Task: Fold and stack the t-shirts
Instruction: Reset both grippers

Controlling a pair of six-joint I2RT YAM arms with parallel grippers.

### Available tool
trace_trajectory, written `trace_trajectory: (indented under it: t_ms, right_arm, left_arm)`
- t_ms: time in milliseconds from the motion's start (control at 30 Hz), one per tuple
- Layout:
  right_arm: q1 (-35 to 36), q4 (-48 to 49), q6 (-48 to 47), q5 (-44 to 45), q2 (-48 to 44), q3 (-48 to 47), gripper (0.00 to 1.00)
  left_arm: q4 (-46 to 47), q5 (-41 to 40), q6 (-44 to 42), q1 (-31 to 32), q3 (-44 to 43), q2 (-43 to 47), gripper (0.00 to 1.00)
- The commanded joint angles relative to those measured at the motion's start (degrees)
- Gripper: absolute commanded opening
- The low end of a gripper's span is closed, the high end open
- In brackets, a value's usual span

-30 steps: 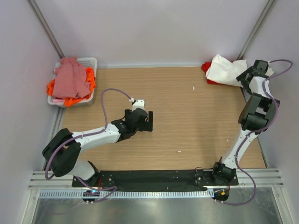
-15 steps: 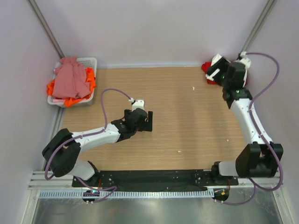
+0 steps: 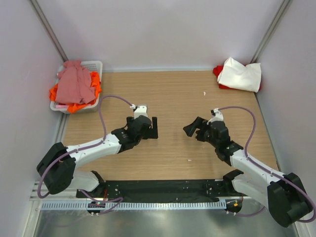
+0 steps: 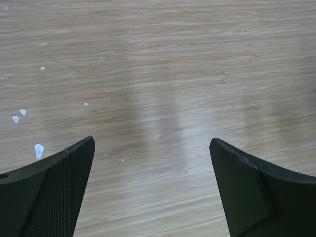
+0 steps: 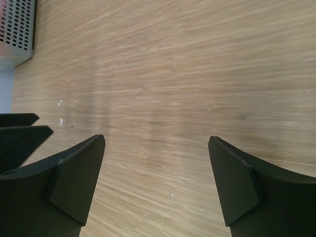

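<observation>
In the top view, the pale wooden worktop [image 3: 173, 98] is carrying cloth only at its two far corners. A white slotted plastic basket [image 3: 94, 64] is sitting at the far left corner. A dusty pink t-shirt [image 3: 74, 84] is draping over it, and a bright orange t-shirt [image 3: 95, 85] is spilling out from underneath along the basket's sides. At the far right corner a large white t-shirt [image 3: 240, 75] is lying folded on top of a bright red t-shirt [image 3: 217, 71], of which only an edge is showing. Both arms are reaching toward the middle of the wood. The left end effector [image 3: 154, 128] and the right end effector [image 3: 191, 128] are facing each other there, near but apart, and well away from all four shirts.

In the left wrist view, the left end effector [image 4: 152, 140] is hanging with its black fingers [image 4: 49, 192] spread wide, and only wood grain is showing between them. A few small white specks [image 4: 38, 149] are lying on the boards to the left.

In the right wrist view, the right end effector [image 5: 156, 137] is likewise gaping wide over wood. A corner of the basket [image 5: 17, 24] is showing at the upper left. Two dark prongs [image 5: 22, 133] are jutting in at the left edge, probably the other arm's fingers, though the crop is too tight to be sure.
</observation>
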State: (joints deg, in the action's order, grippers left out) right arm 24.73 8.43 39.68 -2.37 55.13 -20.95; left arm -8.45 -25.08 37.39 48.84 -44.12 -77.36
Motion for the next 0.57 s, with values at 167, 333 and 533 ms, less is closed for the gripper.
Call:
trace_trajectory:
  t_ms: [167,333,533]
  right_arm:
    - [1.55,16.53,1.71,4.11,-0.91,8.03,0.94]
    - [1.55,16.36,1.37,3.26,1.55,6.72,0.95]
    - [1.55,17.41,0.83,1.32,-0.28,7.94,0.94]
  left_arm:
    - [0.71,-1.10,0.76,-0.94,1.14,3.36,1.00]
    - [-0.08,-4.28,1.37,-1.29,0.26,2.92,1.00]
    - [-4.55,2.31,1.73,-5.15,-2.63,-0.68,1.00]
